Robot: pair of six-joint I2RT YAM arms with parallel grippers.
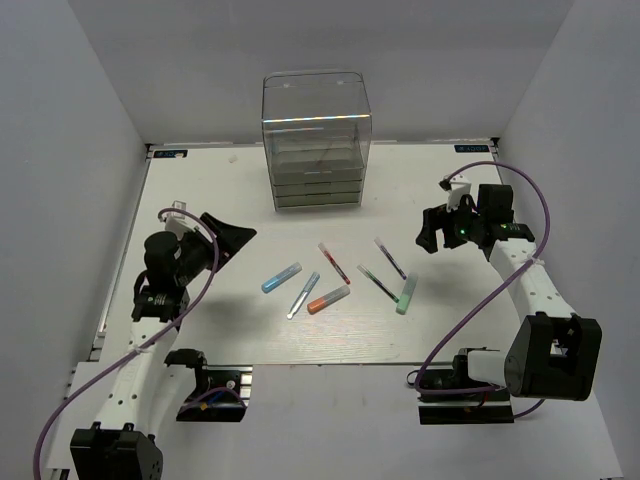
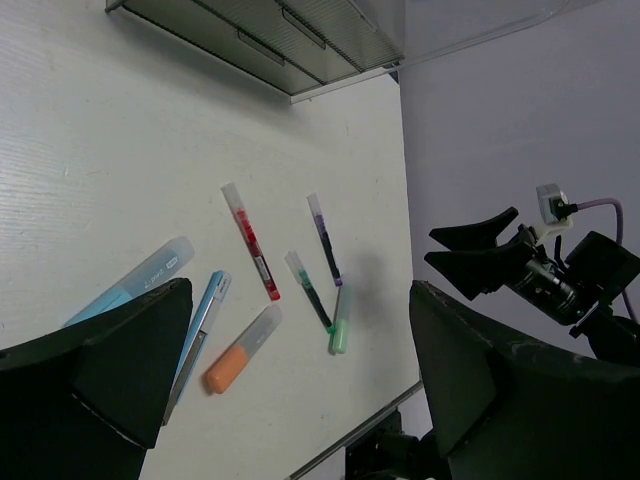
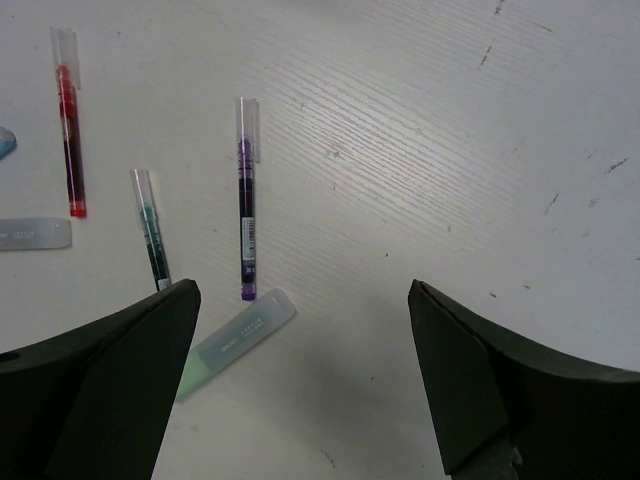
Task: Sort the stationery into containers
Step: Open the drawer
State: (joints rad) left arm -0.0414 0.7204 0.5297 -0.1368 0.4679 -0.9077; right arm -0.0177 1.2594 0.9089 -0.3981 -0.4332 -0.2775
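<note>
Stationery lies scattered mid-way across your white wood-grain table, from the short blue marker to the mint-green marker, near the tall clear plastic drawer unit by the grey back wall. At the left wrist, your left gripper gapes, one finger hiding the blue marker's end. At the right wrist, your right gripper gapes too, covering the mint-green marker's tip.

**Seven stationery pieces, one drawer unit**

On the counter lie three short markers: one blue marker, one orange marker and one mint-green marker. With them are three thin pens: one red pen, one purple pen and one dark green pen, plus one silvery-blue utility knife. That makes seven pieces. There is one clear drawer unit; the number of its trays is unclear.
</note>
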